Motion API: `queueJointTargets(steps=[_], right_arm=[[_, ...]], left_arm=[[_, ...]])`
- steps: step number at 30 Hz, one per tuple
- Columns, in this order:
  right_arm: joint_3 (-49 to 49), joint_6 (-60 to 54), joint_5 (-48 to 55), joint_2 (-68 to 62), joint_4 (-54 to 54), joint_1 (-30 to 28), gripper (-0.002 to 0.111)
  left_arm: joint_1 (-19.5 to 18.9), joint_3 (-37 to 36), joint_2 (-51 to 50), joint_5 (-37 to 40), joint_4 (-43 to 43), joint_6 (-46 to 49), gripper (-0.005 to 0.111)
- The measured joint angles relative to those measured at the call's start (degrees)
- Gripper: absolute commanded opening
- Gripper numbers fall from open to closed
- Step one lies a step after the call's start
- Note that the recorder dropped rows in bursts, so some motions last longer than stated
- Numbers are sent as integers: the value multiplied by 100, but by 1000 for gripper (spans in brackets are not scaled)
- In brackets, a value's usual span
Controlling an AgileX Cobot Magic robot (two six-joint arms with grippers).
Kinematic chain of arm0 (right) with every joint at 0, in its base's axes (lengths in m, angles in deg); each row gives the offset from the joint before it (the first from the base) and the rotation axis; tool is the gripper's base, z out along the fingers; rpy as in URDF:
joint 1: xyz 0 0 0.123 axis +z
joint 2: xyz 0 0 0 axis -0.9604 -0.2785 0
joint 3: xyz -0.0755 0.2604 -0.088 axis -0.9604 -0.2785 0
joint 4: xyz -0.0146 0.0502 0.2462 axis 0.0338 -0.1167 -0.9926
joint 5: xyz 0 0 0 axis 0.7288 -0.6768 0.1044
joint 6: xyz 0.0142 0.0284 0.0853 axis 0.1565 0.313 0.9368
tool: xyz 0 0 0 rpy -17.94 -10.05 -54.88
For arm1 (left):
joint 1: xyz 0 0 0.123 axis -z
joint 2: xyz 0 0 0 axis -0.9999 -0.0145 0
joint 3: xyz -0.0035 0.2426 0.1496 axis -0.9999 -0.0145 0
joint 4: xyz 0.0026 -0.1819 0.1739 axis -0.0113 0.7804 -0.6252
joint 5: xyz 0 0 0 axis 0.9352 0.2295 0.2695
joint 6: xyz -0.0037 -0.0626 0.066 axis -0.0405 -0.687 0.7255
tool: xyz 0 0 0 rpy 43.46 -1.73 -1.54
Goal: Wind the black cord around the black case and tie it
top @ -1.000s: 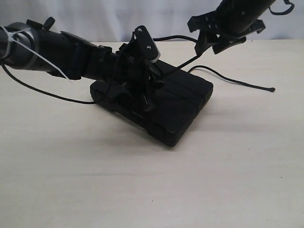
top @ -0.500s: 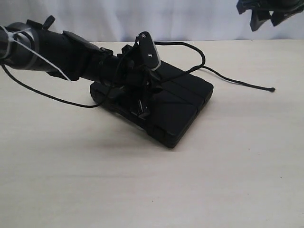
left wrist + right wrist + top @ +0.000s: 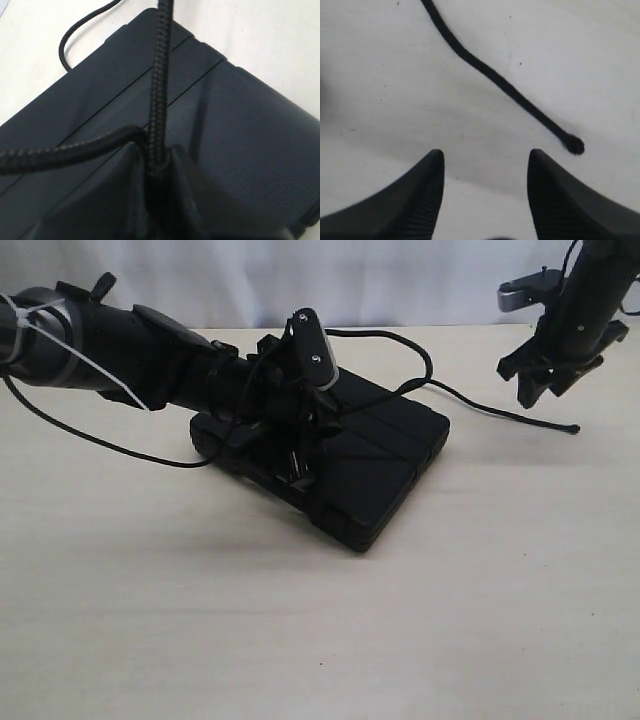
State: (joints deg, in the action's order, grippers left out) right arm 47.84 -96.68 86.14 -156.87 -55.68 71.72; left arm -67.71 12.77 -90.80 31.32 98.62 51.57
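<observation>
The black case (image 3: 375, 465) lies flat in the middle of the table. My left gripper (image 3: 303, 462) is down on its top, shut on the black cord (image 3: 159, 90), which runs away from the jaws across the case (image 3: 240, 130). From there the cord (image 3: 425, 355) arches slack over the case's far edge. It then trails right along the table to its knotted end (image 3: 573, 428). My right gripper (image 3: 540, 388) hangs open just above that tail. In the right wrist view the cord (image 3: 490, 75) and its knot (image 3: 574, 145) lie beyond the gripper's (image 3: 485, 157) empty fingers.
A thin black cable (image 3: 100, 440) curves over the table on the left, up to the case's near-left corner. A white zip tie (image 3: 75, 350) sticks out from the left arm. A pale backdrop stands behind the table's far edge.
The right gripper left the taut cord by the case, rose toward the top right, then came down over the cord's knotted tail. The cord went slack into a loop. The left gripper stayed.
</observation>
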Motion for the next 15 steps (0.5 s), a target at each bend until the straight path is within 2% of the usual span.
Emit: queueJointTargets(steps=[8,15], right_arm=[[1256,-1058,-11,-1062,-11,0,48],[1468,-2602,-11,-1422,-482,0,48]], left_arm=[[0,0,0,0,-675,0,0],[0,0,0,12,-766,0,0]])
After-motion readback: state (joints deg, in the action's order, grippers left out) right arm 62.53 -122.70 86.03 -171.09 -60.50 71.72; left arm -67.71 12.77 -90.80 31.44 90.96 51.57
